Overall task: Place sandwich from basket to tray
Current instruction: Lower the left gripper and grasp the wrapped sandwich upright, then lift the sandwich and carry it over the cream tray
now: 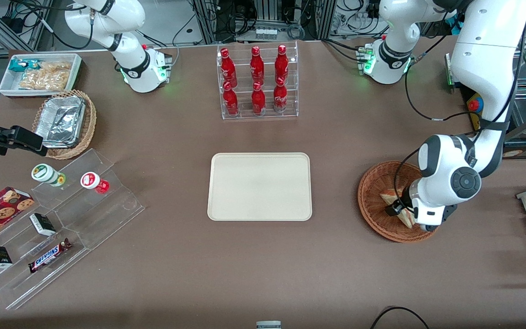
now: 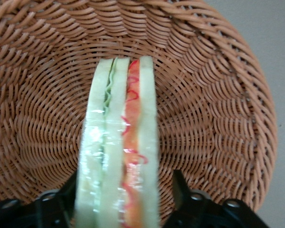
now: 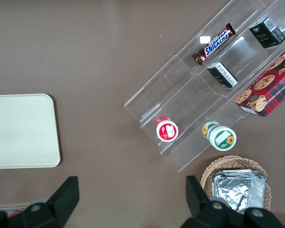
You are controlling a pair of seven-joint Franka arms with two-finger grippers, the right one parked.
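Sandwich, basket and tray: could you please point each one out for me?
sandwich (image 2: 118,156), left wrist view, on its bread edge.
basket (image 1: 372,192), front view, on its woven wall.
tray (image 1: 260,186), front view, on its bare middle.

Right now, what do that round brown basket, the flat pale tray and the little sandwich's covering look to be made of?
The round reddish-brown basket looks like woven wicker: matte interlaced strands.
The cream rectangular tray seems smooth moulded plastic, with rounded corners and a low rim.
The triangular white-bread sandwich appears wrapped in clear glossy film, given its shiny creases.
The claw straddles the sandwich inside the basket.

A brown table (image 1: 263,256) fills the room — metal racks (image 1: 267,18) with tangled cables (image 1: 354,13) stand along its edge.
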